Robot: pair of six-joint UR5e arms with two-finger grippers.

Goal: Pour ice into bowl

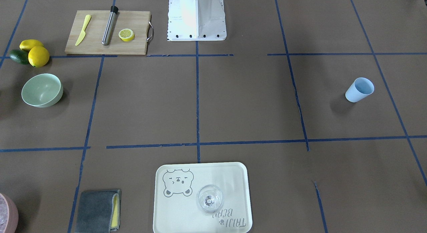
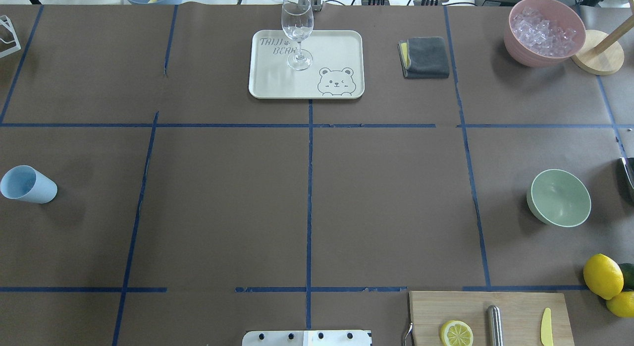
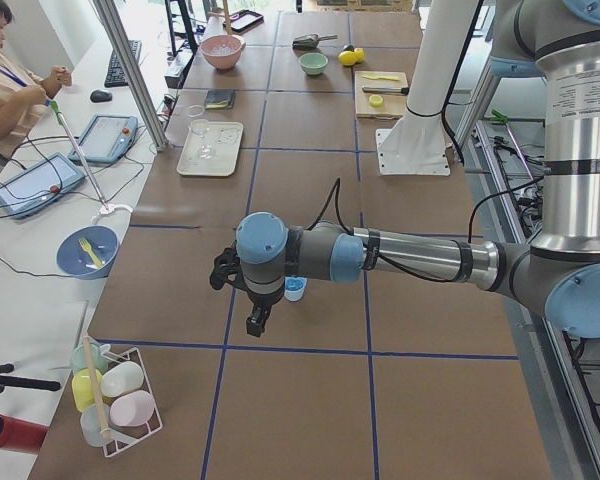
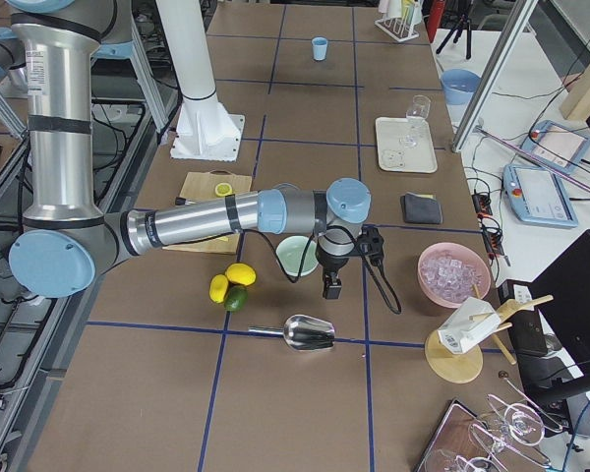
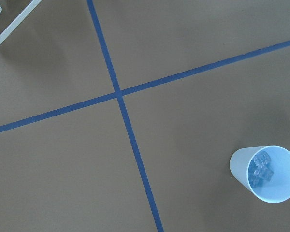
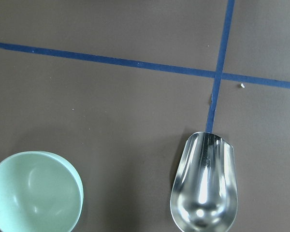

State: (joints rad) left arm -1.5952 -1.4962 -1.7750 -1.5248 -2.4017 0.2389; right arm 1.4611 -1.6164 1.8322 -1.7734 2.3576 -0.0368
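The pale mint-green bowl (image 2: 559,197) stands empty at the table's right side; it also shows in the front view (image 1: 42,90) and the right wrist view (image 6: 34,193). A few clear ice cubes (image 5: 260,173) lie inside the light blue cup (image 5: 266,174), which stands at the far left (image 2: 27,185). My left gripper (image 3: 256,322) hangs near the cup; it is open. My right gripper (image 4: 331,288) hangs beside the bowl (image 4: 297,256), between it and the pink container; it is open. No fingers show in either wrist view.
A pink container (image 2: 544,31) full of ice stands at the far right. A metal scoop (image 6: 203,188) lies empty near the bowl. A tray (image 2: 277,83) carries a clear glass (image 2: 297,28). A cutting board (image 1: 100,46), lemons (image 1: 38,56) and a grey cloth (image 2: 426,57) lie around.
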